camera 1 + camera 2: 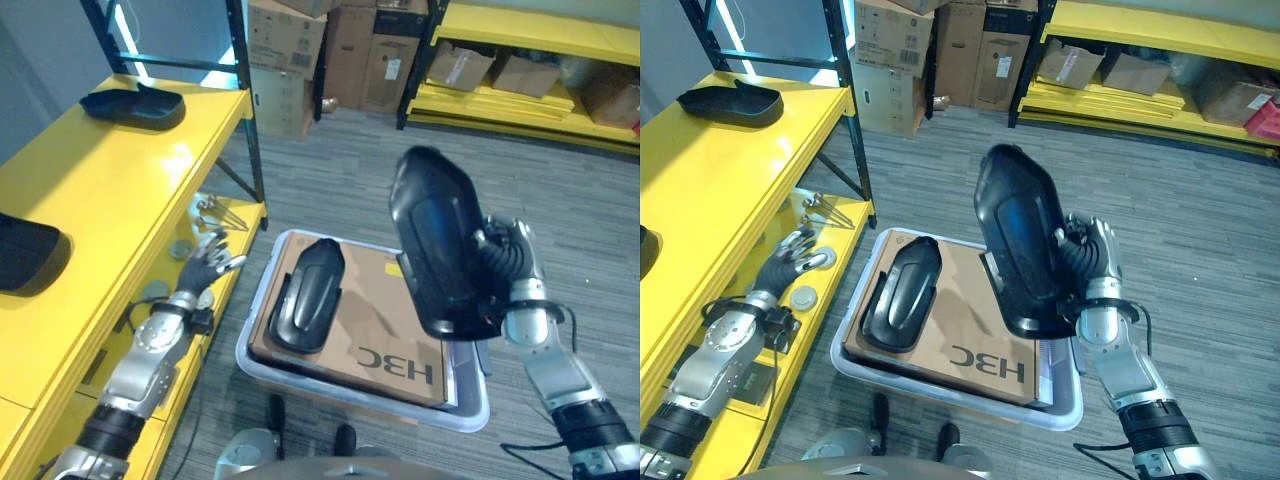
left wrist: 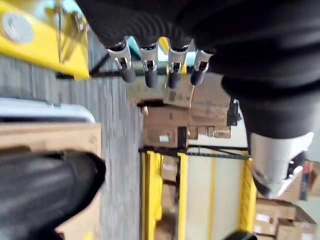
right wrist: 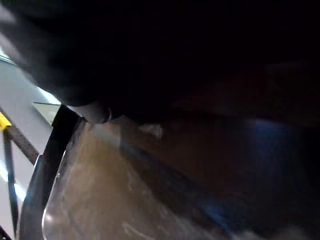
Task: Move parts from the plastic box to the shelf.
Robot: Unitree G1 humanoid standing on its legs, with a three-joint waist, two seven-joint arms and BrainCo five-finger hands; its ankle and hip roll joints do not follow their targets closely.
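Observation:
My right hand (image 1: 510,265) is shut on the edge of a large black moulded part (image 1: 435,245), which it holds upright above the right side of the clear plastic box (image 1: 300,385). Its dark surface also shows in the right wrist view (image 3: 200,125). A second black part (image 1: 308,293) lies on a cardboard sheet (image 1: 385,330) in the box. My left hand (image 1: 205,262) hangs open left of the box, beside the lower level of the yellow shelf (image 1: 110,180); its fingers (image 2: 150,75) are straight.
Two black parts (image 1: 133,105) (image 1: 25,255) rest on the shelf top. Small metal pieces (image 1: 215,212) lie on the lower level. A black shelf upright (image 1: 250,110) stands near the box. Cardboard boxes (image 1: 300,50) and another yellow rack (image 1: 530,60) line the back.

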